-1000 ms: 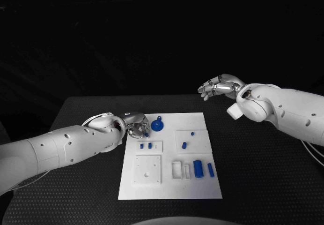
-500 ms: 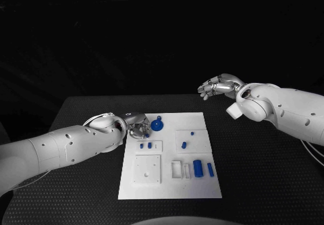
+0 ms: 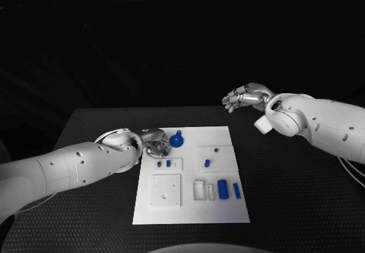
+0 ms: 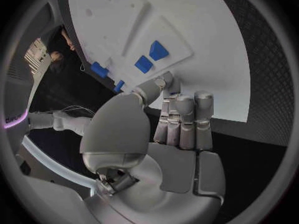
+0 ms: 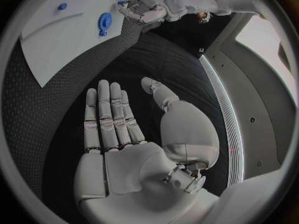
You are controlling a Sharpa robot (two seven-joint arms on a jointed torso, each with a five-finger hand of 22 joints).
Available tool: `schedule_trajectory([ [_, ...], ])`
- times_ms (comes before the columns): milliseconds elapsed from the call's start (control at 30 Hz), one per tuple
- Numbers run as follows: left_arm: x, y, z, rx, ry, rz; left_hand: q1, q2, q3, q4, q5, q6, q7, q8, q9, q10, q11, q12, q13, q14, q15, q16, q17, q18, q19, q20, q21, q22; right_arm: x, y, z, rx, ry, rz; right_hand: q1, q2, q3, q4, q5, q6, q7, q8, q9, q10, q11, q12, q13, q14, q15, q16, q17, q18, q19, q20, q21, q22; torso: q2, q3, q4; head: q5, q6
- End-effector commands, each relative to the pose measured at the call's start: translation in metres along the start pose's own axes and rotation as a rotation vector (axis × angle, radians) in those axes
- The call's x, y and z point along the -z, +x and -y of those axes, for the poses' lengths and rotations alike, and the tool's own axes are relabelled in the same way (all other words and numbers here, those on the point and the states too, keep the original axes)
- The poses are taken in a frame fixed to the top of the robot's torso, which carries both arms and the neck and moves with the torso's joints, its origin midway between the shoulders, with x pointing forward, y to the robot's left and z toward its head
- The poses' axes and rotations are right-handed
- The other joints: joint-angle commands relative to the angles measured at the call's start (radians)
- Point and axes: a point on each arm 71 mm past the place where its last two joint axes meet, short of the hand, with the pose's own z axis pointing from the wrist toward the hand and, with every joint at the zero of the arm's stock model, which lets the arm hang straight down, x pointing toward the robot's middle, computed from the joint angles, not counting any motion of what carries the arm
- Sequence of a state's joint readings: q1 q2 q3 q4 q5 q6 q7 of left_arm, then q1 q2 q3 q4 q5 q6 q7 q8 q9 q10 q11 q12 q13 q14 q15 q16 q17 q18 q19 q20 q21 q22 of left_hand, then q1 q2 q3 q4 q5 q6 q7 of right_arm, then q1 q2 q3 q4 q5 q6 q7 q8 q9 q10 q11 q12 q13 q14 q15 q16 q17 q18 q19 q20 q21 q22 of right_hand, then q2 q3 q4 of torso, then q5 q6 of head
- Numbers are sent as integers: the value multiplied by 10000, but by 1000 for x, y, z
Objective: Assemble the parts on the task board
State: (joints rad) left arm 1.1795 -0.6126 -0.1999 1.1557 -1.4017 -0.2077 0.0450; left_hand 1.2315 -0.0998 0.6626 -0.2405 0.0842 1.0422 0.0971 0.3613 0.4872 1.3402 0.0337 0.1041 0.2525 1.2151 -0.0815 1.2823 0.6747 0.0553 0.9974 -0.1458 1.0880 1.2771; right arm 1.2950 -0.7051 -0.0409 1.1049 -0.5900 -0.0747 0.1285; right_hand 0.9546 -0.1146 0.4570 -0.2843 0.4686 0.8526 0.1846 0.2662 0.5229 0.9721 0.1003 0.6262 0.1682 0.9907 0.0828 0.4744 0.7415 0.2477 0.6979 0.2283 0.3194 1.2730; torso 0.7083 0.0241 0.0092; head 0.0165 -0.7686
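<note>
Shifted slightly since a second ago: left robot hand (image 3: pixel 156 143), drawn a touch nearer along the task board's (image 3: pixel 220 211) far-left corner; fingers held side by side, pinching a small blue peg, just beside the round blue part (image 3: pixel 176 140) lying on the board; right robot hand (image 3: pixel 245 97) unmoved, raised beyond the board's far-right corner above the bench (image 3: pixel 304 211), fingers spread, empty; other blue parts (image 3: pixel 223 189) on the board's near half.

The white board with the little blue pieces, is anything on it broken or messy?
Nothing stands out. The white board lies flat on the black table, and the blue pieces sit neatly in place. The left robot hand is at its far edge; the right robot hand is raised, holding nothing.
</note>
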Motion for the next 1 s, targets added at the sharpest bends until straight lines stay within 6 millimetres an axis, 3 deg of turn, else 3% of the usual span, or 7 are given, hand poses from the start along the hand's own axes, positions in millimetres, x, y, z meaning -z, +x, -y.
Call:
schedule_trajectory([
  [33, -1, 6, 1, -122, -46, -424, 38, 97, 47, 1, 65, 60, -6, -7, -11, 46, -6, -4, 13, 60, 24, -69, -17, 854, 12, -231, -66, -14, 0, 1, -1, -9, -115, -85, -86, 45, 40, 40, 63, 59, -1, 24, -11, 79, 15, -38, -15, -33, 41, -25, -13, 141, -43, 12, 34, 13, 2, 4, -3, -11, -13],
  [767, -2, 6, -2, -126, -232, -117, 30, 109, 53, 0, 81, 98, -17, 4, 1, 93, -16, -1, 24, 81, 14, -56, -14, 842, 19, -242, -67, -11, -1, 2, -1, -21, -121, -118, -94, 45, 37, 42, 63, 60, -1, 25, -12, 81, 15, -38, -16, -33, 41, -25, -13, 141, -45, 13, 35, 13, -3, -10, 5, -16, 16],
  [1000, 0, 6, -6, 60, -342, -173, 26, 109, 52, 0, 74, 103, -20, 5, 3, 100, -19, -3, 26, 84, 12, -55, -14, 840, 20, -245, -69, -12, 0, 2, -1, -21, -112, -106, -98, 45, 35, 43, 63, 60, -1, 25, -12, 81, 14, -38, -16, -34, 41, -25, -13, 141, -46, 14, 36, 13, -4, 3, 7, -12, 19],
])
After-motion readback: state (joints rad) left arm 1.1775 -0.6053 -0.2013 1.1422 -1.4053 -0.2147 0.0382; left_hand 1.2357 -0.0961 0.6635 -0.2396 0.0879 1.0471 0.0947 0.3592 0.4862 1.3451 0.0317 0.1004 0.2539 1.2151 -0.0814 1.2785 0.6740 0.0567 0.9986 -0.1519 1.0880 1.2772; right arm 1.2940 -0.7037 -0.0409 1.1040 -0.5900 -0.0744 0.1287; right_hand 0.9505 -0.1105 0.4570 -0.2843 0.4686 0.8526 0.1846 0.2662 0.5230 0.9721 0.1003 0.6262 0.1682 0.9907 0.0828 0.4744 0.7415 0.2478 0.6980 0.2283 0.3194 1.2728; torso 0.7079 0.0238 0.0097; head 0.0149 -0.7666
